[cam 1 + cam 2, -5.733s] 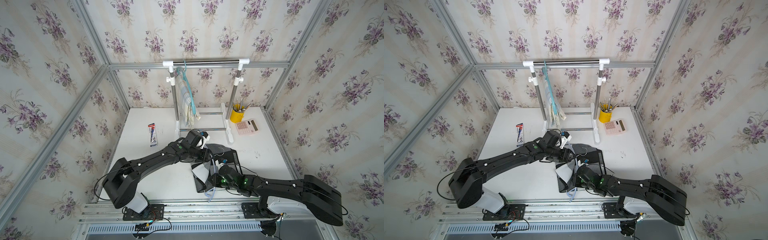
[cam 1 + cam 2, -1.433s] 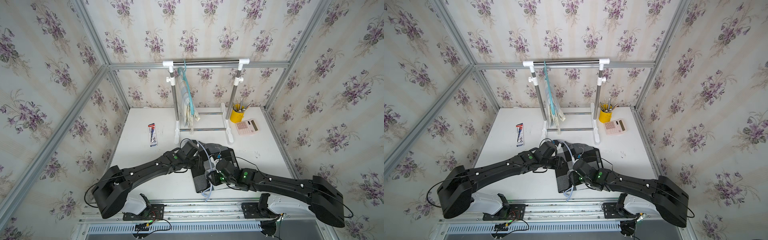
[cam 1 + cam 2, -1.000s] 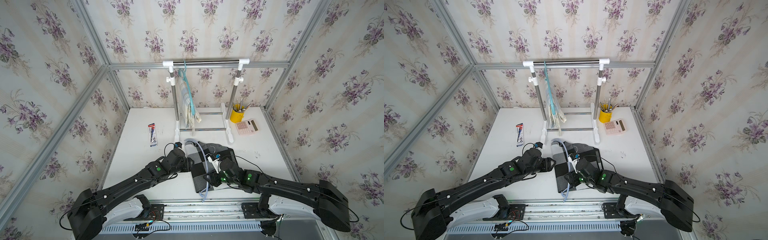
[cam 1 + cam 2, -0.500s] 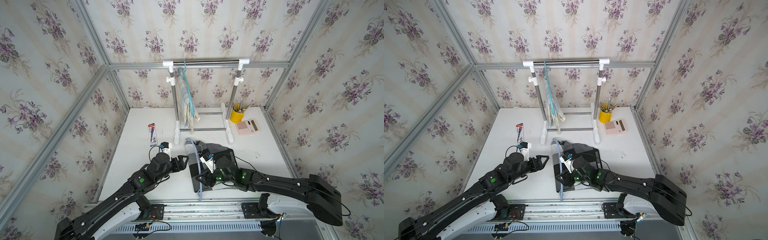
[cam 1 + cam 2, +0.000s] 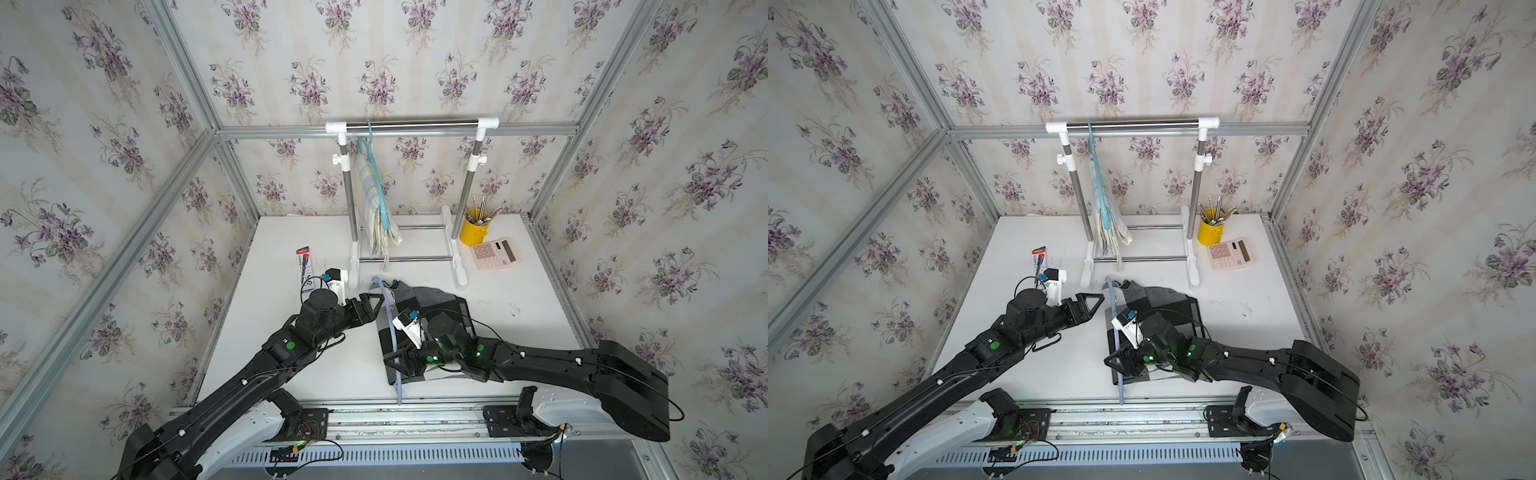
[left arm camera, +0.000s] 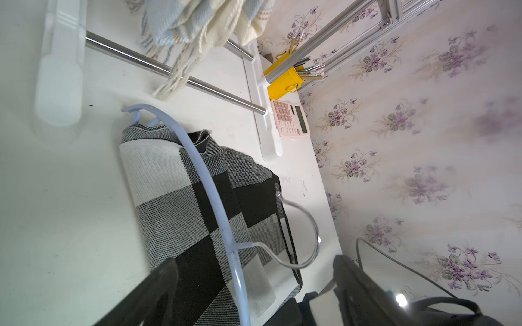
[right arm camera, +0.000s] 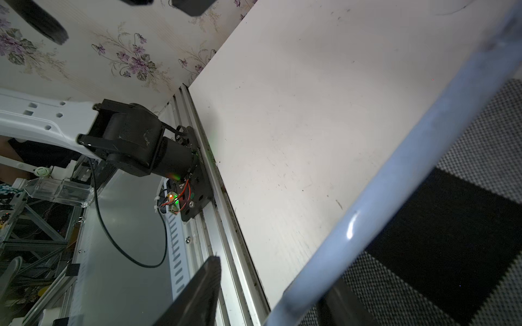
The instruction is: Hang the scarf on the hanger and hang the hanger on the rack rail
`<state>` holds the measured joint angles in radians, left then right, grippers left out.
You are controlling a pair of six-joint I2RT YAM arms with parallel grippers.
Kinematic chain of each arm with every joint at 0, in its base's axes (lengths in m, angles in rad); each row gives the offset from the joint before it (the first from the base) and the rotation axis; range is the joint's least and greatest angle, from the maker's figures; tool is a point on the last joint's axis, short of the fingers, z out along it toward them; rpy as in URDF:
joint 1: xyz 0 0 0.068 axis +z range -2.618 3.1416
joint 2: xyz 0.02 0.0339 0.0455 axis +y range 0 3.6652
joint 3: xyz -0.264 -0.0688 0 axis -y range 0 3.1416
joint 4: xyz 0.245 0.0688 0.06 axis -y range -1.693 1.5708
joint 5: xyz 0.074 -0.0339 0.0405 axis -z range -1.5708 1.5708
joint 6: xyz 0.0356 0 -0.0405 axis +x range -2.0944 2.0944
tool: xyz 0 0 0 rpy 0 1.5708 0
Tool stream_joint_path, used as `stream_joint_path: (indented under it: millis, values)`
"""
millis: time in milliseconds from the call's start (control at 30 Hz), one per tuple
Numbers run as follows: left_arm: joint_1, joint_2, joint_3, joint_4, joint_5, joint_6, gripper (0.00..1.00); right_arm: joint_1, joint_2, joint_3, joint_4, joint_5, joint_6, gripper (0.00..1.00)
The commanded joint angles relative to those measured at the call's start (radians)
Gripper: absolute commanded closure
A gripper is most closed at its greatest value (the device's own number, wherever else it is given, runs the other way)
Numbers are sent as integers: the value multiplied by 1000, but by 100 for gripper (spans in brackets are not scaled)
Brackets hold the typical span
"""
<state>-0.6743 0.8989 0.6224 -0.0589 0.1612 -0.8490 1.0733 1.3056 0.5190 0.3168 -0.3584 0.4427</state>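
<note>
- One checked scarf (image 5: 432, 303) lay folded on the table (image 5: 270, 299) in front of the rack (image 5: 411, 123), with the pale blue hanger (image 5: 400, 390) resting over its left part.
- Scarf: soft, light woven cloth, likely to sag and to slide off a smooth bar unless draped evenly. A folded edge near the hanger looked the best hold.
- Hanger: thin, stiff and light, probably slick, and best held on its long bar, clear of the wire hook (image 6: 308, 220).
- Left gripper (image 5: 370, 308): jaws spread wide and empty, just beside the scarf's edge.
- Right gripper (image 5: 397, 365): jaws apart astride the hanger's bar, with a gap showing on one side in the wrist view. Contact on the other side could not be judged.
- Hidden: the right arm covered the scarf's near end. Whether any cloth passed through the hanger frame was unclear.
</note>
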Motion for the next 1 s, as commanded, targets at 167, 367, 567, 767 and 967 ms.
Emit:
stream_joint_path:
  millis: [167, 367, 567, 767, 967]
  values:
    - [2, 144, 91, 28, 93, 44, 12, 1, 18, 8, 37, -32, -6, 44]
    - [1, 235, 188, -56, 101, 99, 12, 3, 30, 22, 16, -40, -19, 44]
    - [1, 347, 286, -193, 132, 156, 32, 2, 44, 35, -4, -34, -24, 44]
    - [0, 386, 305, -282, 71, 178, 77, 3, 56, 46, -17, -32, -28, 45]
    - [1, 368, 320, -385, -8, 185, 96, 3, 52, 54, -39, -15, -34, 45]
